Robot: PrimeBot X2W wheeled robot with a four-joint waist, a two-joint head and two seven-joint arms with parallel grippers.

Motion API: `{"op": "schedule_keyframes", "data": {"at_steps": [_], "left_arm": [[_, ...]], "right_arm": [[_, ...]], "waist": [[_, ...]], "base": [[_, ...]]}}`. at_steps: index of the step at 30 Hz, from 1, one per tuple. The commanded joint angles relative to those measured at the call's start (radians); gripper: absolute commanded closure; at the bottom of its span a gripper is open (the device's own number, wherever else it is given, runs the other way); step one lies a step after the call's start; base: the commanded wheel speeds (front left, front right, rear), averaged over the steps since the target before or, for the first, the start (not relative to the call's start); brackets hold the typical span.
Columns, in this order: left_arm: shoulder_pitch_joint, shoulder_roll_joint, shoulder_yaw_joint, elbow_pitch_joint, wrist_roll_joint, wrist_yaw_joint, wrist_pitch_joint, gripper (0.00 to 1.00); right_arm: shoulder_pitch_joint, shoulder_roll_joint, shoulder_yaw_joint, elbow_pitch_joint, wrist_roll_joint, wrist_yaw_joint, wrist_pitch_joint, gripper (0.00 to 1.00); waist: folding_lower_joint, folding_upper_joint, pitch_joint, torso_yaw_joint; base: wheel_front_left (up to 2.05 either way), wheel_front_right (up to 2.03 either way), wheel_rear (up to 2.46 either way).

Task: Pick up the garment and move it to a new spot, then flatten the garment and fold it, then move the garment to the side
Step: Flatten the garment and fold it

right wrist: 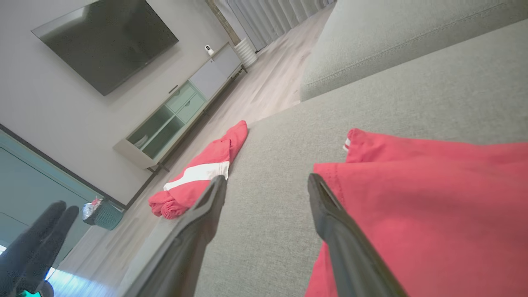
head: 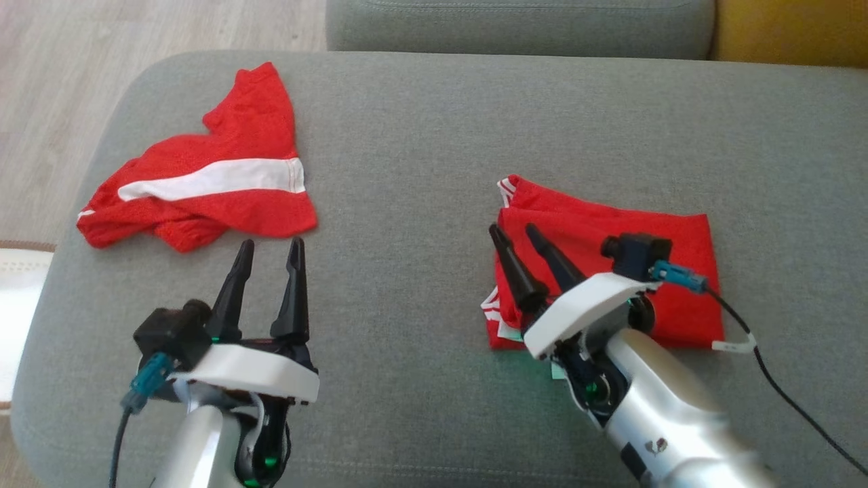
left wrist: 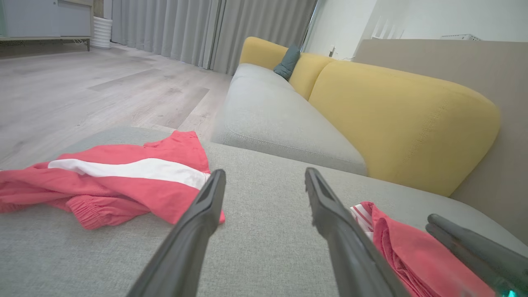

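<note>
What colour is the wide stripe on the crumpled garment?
The stripe is white, the garment red; head view shows it best.

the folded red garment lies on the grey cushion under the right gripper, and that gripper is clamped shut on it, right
Not quite: the right gripper is open, fingers spread and holding nothing, as the right wrist view shows. The folded red garment does lie on the grey cushion under it.

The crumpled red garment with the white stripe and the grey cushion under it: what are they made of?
Crumpled red garment with the white stripe: seemingly thin mesh sports fabric, matte, dotted weave visible; probably synthetic. Grey cushion: woven upholstery cloth, matte, fine flecked grain, stitched seam.
</note>
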Motion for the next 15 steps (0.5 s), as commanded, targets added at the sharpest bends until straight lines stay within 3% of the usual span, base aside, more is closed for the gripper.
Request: {"op": "schedule_keyframes", "data": {"at_steps": [1, 4, 9, 15], "left_arm": [[-0.018, 0.004, 0.038, -0.027, -0.009, 0.006, -0.005, 0.00], [-0.018, 0.004, 0.041, -0.031, -0.012, 0.008, -0.005, 0.00], [-0.019, 0.004, 0.041, -0.053, -0.017, 0.008, -0.005, 0.00], [-0.022, 0.004, 0.027, -0.092, -0.020, 0.011, -0.005, 0.00]], "right_arm": [[-0.054, 0.010, 0.015, -0.030, 0.009, -0.001, -0.025, 0.00], [-0.096, 0.010, -0.005, -0.004, -0.038, -0.001, -0.056, 0.00], [-0.141, 0.008, -0.117, 0.047, -0.224, -0.001, -0.088, 0.00], [-0.082, -0.063, -0.290, -0.037, -0.429, -0.001, -0.100, 0.00]], "waist": [[0.0000, 0.0000, -0.002, -0.008], [0.0000, 0.0000, -0.004, -0.025], [0.0000, 0.0000, -0.011, -0.049], [0.0000, 0.0000, -0.021, -0.064]], "base": [[0.00, 0.00, 0.00], [0.00, 0.00, 0.00], [0.00, 0.00, 0.00], [0.00, 0.00, 0.00]]}}
